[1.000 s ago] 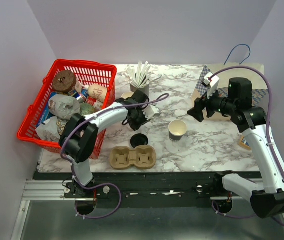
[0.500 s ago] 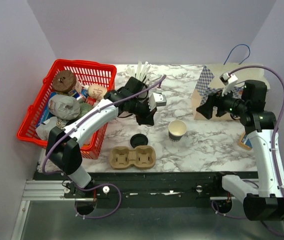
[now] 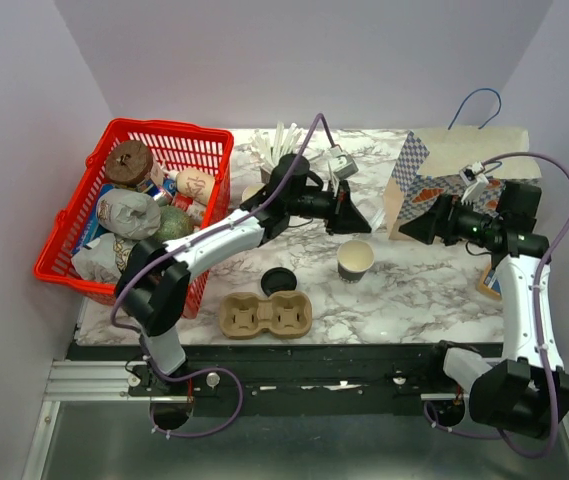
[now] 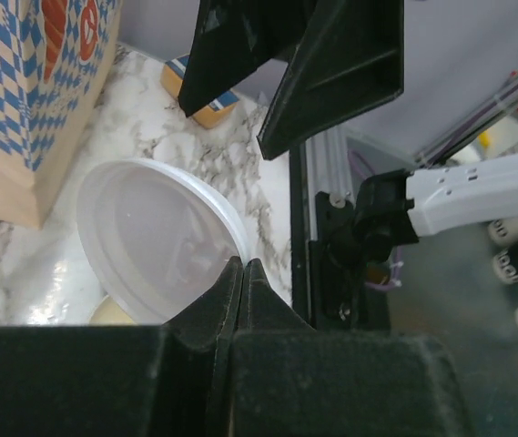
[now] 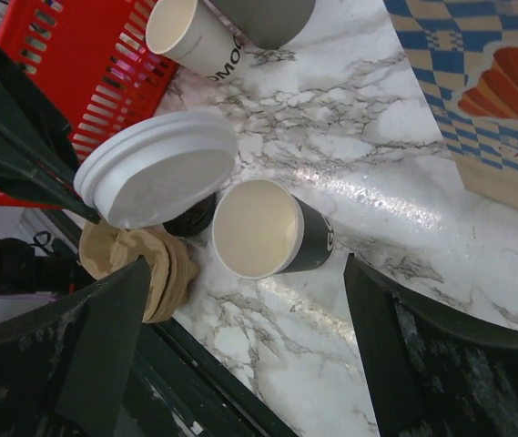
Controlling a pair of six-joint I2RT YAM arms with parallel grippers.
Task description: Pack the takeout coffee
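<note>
The takeout coffee cup (image 3: 355, 260), dark with a pale inside, stands upright and open in the middle of the table; it also shows in the right wrist view (image 5: 272, 228). My left gripper (image 3: 362, 220) is shut on the rim of a white plastic lid (image 4: 149, 237) and holds it tilted just above and beside the cup's mouth. The lid (image 5: 158, 168) also shows in the right wrist view. My left gripper's tips (image 4: 243, 266) are pressed together on the lid's edge. My right gripper (image 3: 411, 228) is open and empty to the right of the cup, and in its own view (image 5: 268, 364) the cup sits between its spread fingers.
A black lid (image 3: 278, 280) and a brown cup carrier (image 3: 265, 314) lie near the front. A red basket (image 3: 169, 127) of groceries stands at left. A cream cup (image 5: 190, 32) and a stirrer holder (image 3: 282, 150) stand at the back. A blue-check paper bag (image 3: 444, 175) stands at right.
My left gripper has swung right from near the black lid to above the open cup. My right gripper has drawn back to the right, towards the paper bag.
</note>
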